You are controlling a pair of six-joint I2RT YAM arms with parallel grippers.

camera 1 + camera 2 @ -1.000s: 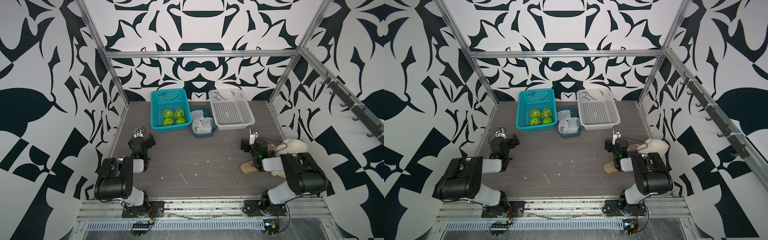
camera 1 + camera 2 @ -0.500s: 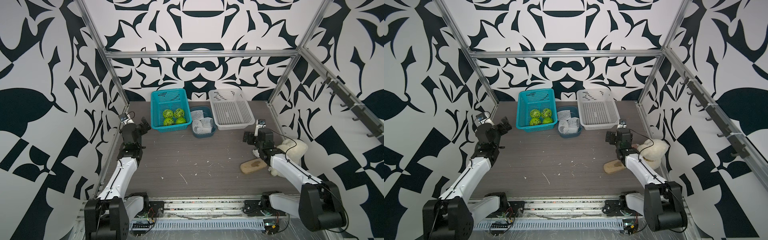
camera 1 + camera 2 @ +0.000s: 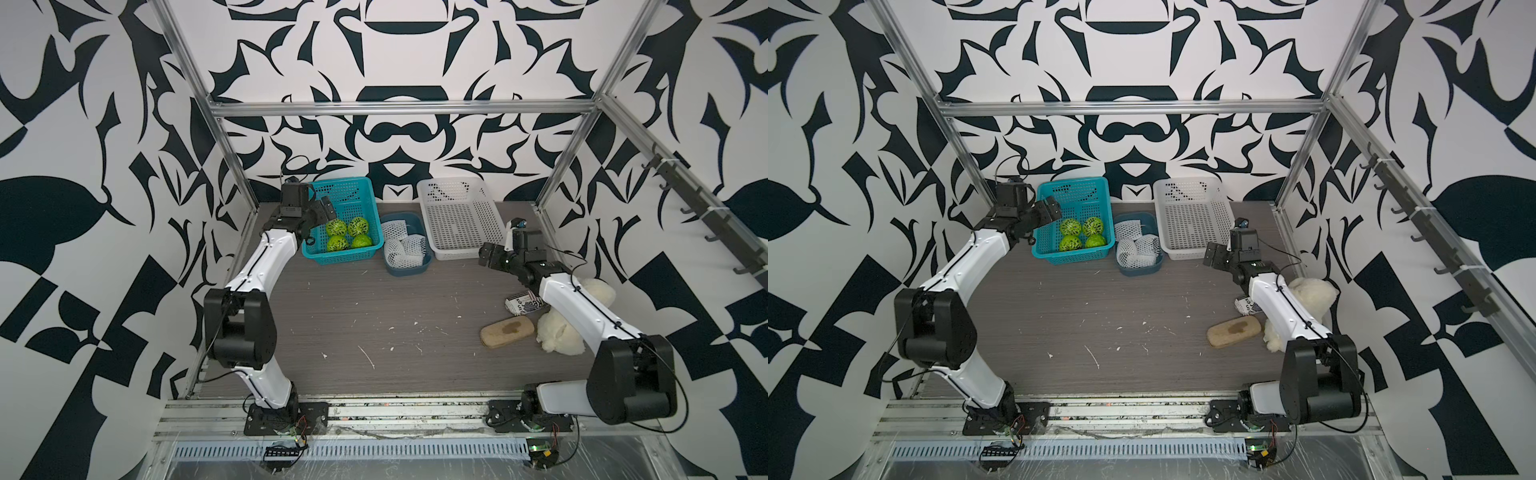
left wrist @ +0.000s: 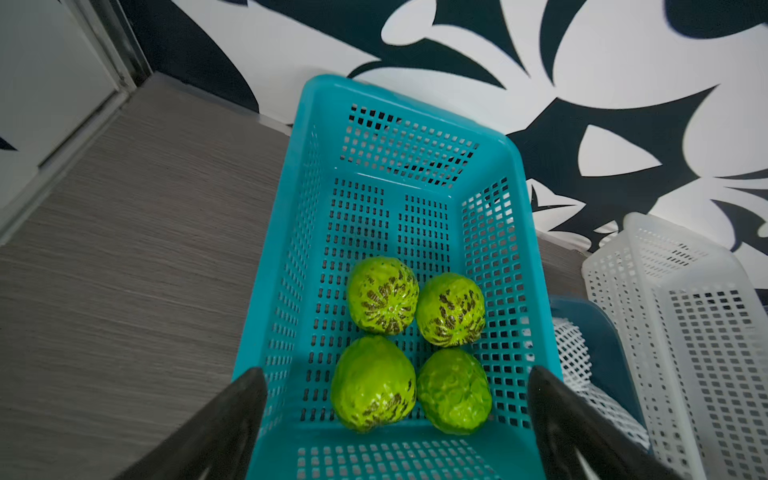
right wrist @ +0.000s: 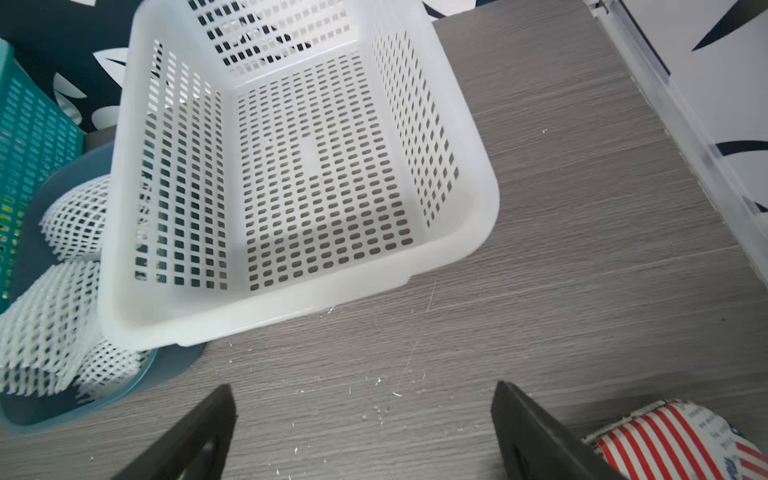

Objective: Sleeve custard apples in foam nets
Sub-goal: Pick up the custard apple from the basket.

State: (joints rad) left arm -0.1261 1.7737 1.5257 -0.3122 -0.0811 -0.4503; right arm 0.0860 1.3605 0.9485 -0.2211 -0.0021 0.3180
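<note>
Evidently nothing was sleeved yet: all four custard apples (image 4: pixel 374 384) sat bare, touching one another, in the near end of the teal basket (image 4: pixel 490 232) at the table's far edge, toward the far-left corner. The foam nets (image 3: pixel 405 249) lay heaped in the blue tub (image 3: pixel 405 272) just beside it, between that basket and the empty white basket (image 5: pixel 291 307). Risks noted. The fruits were packed together and close to the basket's near wall, so a finger coming down could land on a neighbour or the wall instead of slipping beside one fruit, and the round, glossy skin would likely roll out of an off-centre pinch. The nets overlapped, so tugging one might drag a second out or lift the light tub. My right arm reached over a plush toy (image 3: pixel 557 336) and a striped can (image 5: pixel 681 440) near the right edge, which a careless sweep could knock. My left gripper (image 4: pixel 395 374) hung above the fruits, jaws spread fully, holding and touching nothing. My right gripper (image 5: pixel 362 386) hovered over bare table in front of the white basket, likewise spread wide and empty.
</note>
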